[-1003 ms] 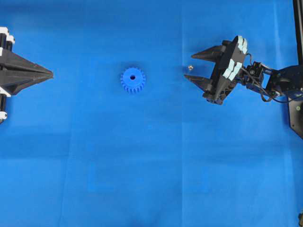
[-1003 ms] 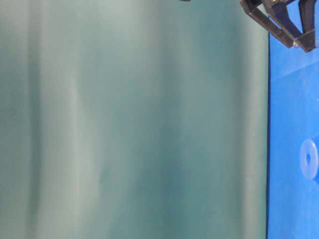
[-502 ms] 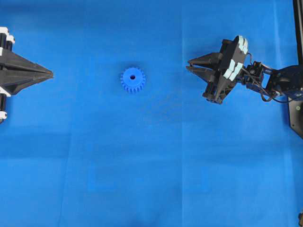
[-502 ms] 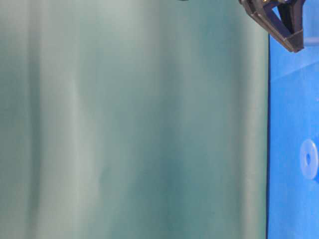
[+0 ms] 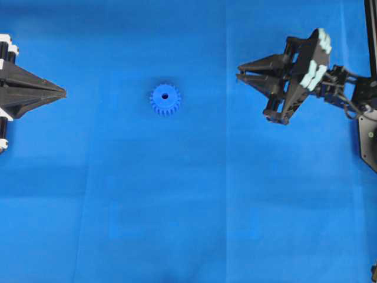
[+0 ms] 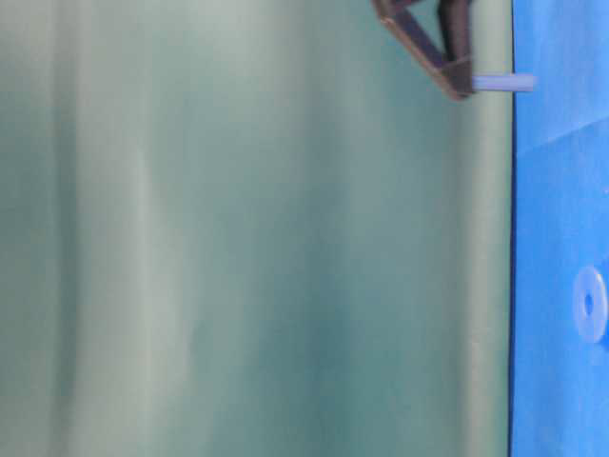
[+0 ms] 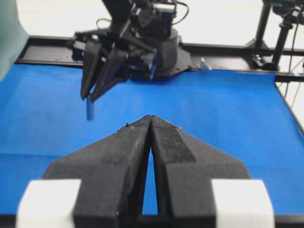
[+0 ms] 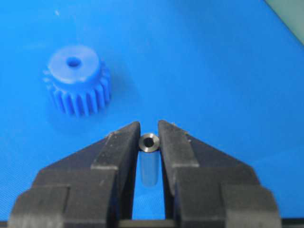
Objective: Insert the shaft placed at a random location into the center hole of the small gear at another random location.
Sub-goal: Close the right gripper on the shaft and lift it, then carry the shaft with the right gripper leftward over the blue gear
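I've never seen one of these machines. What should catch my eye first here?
Probably the right gripper, its black jaws clamped on a small silvery shaft lifted clear of the blue table cover. Next, the small gear, bright blue, lying alone mid-table with its dark center hole facing up. At the left edge, the left gripper rests shut and empty.

one small gear, one shaft — two grippers

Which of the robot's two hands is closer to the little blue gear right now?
Roughly even; the right looks marginally nearer. The right hand, shut on the shaft, sits right of the small gear, slightly farther up the overhead picture. The left hand, shut, sits at its left.
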You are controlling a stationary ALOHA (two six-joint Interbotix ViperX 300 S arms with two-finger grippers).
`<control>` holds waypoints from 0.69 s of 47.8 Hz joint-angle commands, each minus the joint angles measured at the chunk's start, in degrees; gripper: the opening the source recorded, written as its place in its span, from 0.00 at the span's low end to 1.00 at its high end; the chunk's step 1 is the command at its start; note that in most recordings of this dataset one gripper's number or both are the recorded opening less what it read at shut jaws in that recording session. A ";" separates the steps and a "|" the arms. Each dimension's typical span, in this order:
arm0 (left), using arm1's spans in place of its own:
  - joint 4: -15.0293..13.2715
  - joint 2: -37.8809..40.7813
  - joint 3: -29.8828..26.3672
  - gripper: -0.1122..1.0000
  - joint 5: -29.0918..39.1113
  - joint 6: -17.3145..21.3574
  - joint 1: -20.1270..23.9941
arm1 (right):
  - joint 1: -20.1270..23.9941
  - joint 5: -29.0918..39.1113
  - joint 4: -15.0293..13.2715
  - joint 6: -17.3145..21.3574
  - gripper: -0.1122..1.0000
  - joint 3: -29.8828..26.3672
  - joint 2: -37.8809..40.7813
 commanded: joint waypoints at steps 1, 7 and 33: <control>0.09 0.18 -0.53 0.10 -0.18 0.00 0.00 | 0.00 1.67 0.00 -0.35 0.12 -0.79 -2.99; 0.09 0.18 -0.53 0.10 -0.26 0.00 0.00 | -0.09 2.55 0.00 -0.44 0.12 -0.97 -3.16; 0.09 0.18 -0.53 0.10 -0.26 0.00 0.00 | 0.53 3.69 0.00 -0.44 0.12 -8.88 4.48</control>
